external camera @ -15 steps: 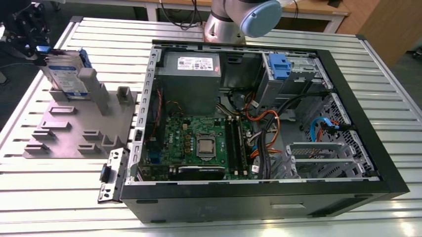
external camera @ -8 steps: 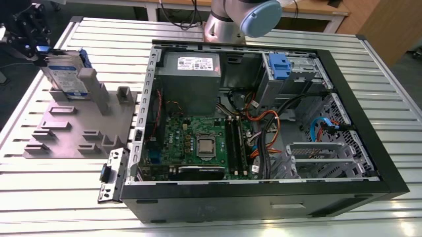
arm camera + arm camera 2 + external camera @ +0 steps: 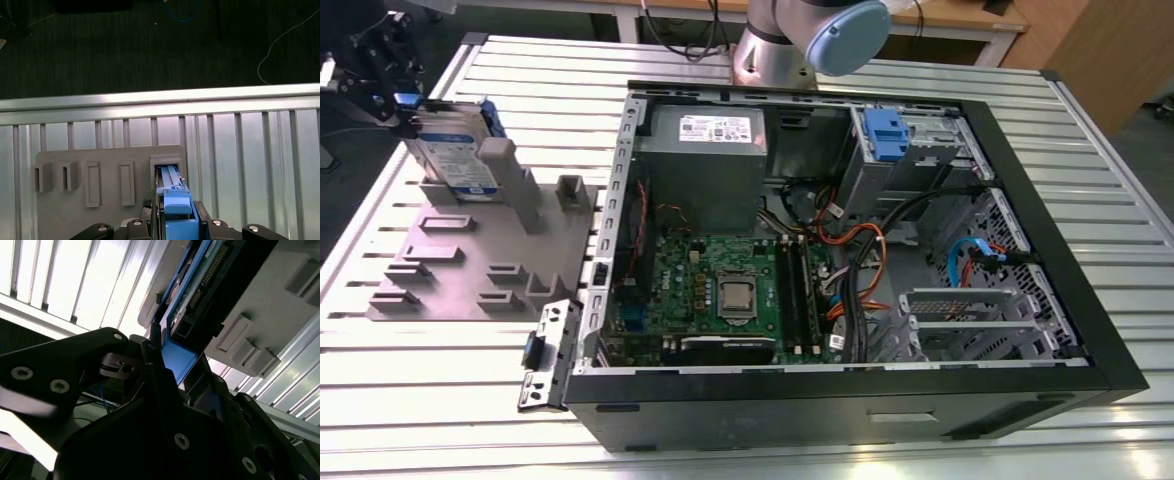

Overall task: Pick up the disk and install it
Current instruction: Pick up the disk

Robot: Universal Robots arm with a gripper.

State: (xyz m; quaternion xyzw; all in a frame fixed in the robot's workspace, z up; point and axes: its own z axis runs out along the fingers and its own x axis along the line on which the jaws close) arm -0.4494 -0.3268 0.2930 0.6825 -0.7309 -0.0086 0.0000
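step: pick-up, by my reading; the disk (image 3: 454, 150) stands upright on edge in a slot of the grey holder plate (image 3: 447, 285), which lies on the tabletop (image 3: 854, 60) at the exterior view's left of the open computer case (image 3: 1067, 330); it is not yet installed.
tool: the tool (image 3: 176, 225) sits on the disk's upper end, with the blue rail (image 3: 179, 359) inside it; whether it is clamped or slack i cannot tell.
next move calls for: in my judgement, a sure hold on the rail end and a pull straight along the slot, since the slot walls hug the disk closely.
target: likely the drive cage (image 3: 907, 140) with its blue latch, well apart from the disk.
counts: one disk, one tool, one holder plate, one computer case, one power supply (image 3: 707, 135), one drive cage; four other holders (image 3: 92, 182) beside the disk's slot in the first wrist view.
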